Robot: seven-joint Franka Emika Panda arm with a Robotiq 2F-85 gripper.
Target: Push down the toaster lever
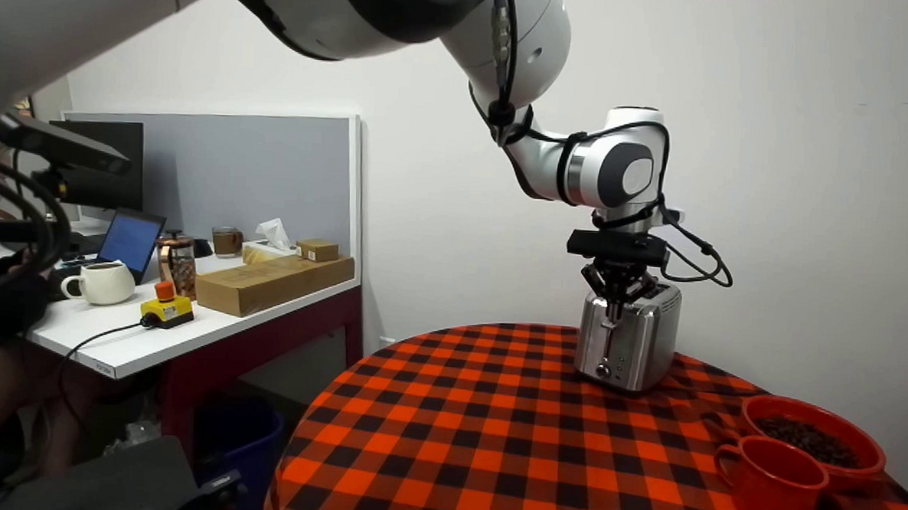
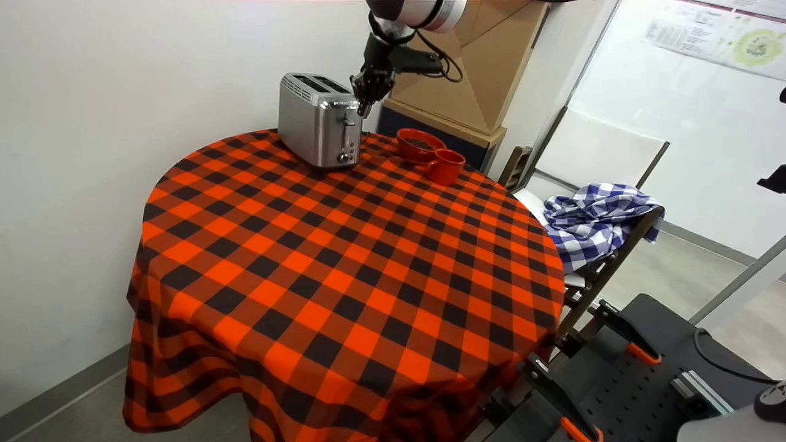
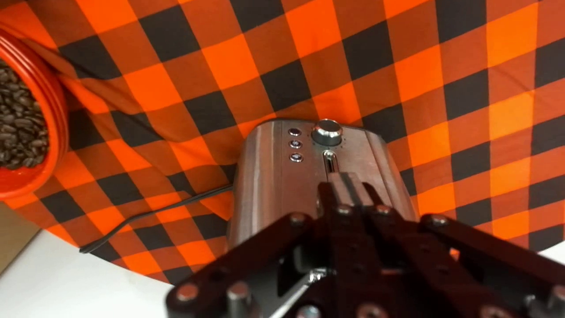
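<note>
Toaster (image 2: 316, 123): brushed-looking steel, satin shine. Knob (image 3: 327, 132): polished, mirror-bright. Tablecloth (image 2: 344, 270): matt, creased fabric. Mug (image 1: 777, 490) and bowl (image 3: 54, 119), right of toaster: smooth, glossy from here. Gripper (image 3: 350, 187): metal-looking, low sheen. Long box (image 1: 272, 287) at left: matt cardboard.

toaster (image 2: 301, 120) on tablecloth (image 2: 344, 245), beans (image 3: 20, 119) in bowl (image 3: 56, 128), mug (image 1: 777, 491) beside bowl

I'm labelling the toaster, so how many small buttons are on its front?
3 show, in a line on the toaster: lowest button beside the knob, then middle button, then highest button. The gripper may hide more.
</note>
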